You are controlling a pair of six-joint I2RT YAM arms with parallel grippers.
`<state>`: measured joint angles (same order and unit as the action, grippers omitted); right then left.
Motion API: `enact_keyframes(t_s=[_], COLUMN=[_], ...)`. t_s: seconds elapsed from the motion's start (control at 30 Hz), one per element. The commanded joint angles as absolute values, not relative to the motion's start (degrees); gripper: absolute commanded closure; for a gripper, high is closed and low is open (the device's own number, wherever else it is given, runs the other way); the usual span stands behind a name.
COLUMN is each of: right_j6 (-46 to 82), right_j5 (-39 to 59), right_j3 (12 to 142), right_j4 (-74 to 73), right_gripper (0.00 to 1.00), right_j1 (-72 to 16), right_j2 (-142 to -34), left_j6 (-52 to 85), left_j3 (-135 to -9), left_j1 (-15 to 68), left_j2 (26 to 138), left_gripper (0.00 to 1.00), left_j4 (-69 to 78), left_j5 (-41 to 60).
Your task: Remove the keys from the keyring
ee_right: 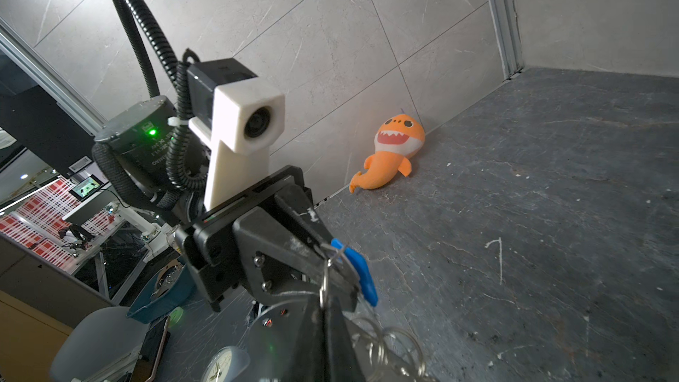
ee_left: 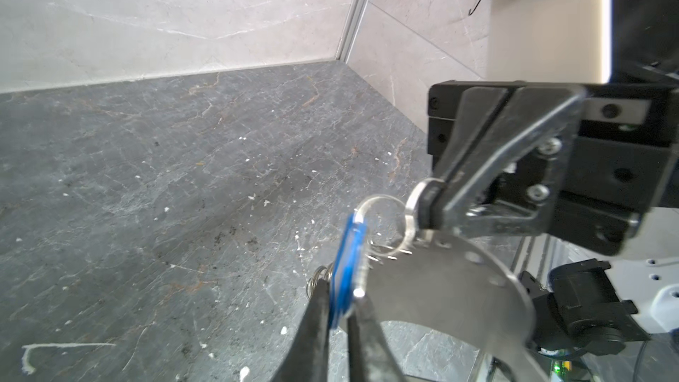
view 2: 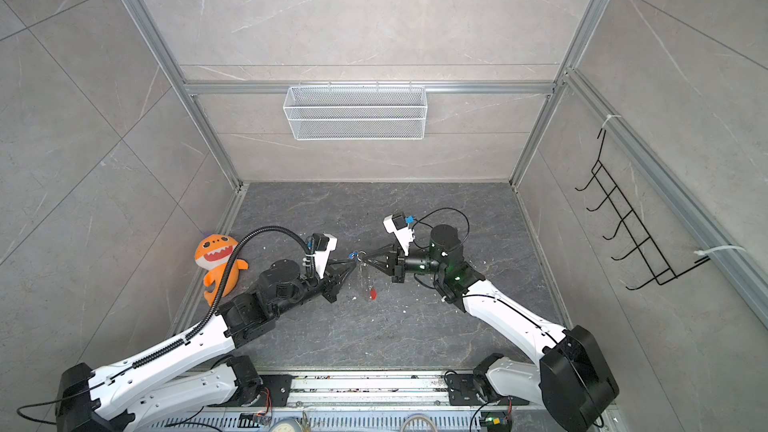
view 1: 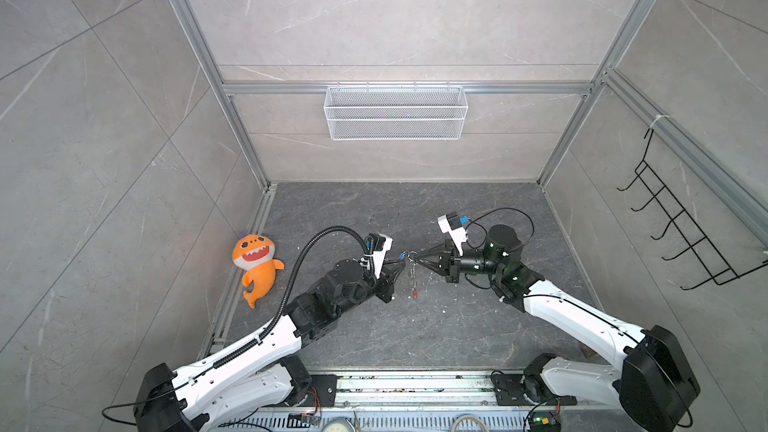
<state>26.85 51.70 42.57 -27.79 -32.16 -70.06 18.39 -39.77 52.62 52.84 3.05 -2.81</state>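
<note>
Both grippers meet above the middle of the dark floor. My left gripper (ee_left: 343, 299) is shut on the blue-tagged key (ee_left: 349, 262), which shows as a blue speck (view 1: 401, 255) in both top views. The key hangs on the keyring's silver ring (ee_left: 378, 198). My right gripper (ee_right: 327, 303) is shut on that ring (ee_right: 323, 284), tip to tip with the left gripper (view 1: 402, 256). The grey fob (ee_left: 441, 281) hangs just beneath the ring. The red-tagged key (view 1: 414, 292) dangles lower on the chain (view 1: 412, 276), also visible in a top view (view 2: 373, 293).
An orange plush toy (view 1: 255, 263) lies against the left wall. A white mesh basket (view 1: 395, 112) hangs on the back wall and a black hook rack (view 1: 685, 234) on the right wall. Small white specks dot the floor.
</note>
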Motion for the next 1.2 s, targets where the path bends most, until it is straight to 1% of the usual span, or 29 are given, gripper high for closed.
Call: enact_keyframes(t_s=[0.0,0.07,0.43,0.57,0.73,1.17], right_j6=[26.3,25.8,24.0,23.5,23.2,28.6], right_j5=[52.6,52.6,52.7,52.8,53.3,54.9], right_j3=[42.2,42.4,43.7,44.1,44.1,41.5], right_j4=[-27.4,-26.7,-22.2,-20.5,-19.6,-28.5], right_gripper=[1.00,1.00,1.00,1.00,1.00,1.00], right_j1=[-32.0,-32.0,-32.1,-32.1,-32.2,-34.5], right_j2=[-69.1,-69.0,-69.7,-70.1,-70.4,-73.0], left_j6=[17.6,17.5,15.2,13.4,10.7,6.3], left_j3=[-42.2,-42.4,-45.4,-48.0,-53.5,-65.0], left_j1=[52.6,52.6,52.9,53.3,54.1,54.9], left_j2=[51.1,50.6,48.0,48.8,50.7,57.0], left_gripper=[0.95,1.00,1.00,1.00,1.00,1.00], left_j4=[3.0,2.4,-3.3,-6.3,-13.6,-25.2], left_j5=[-4.5,-4.7,-6.7,-5.9,-7.2,-7.5])
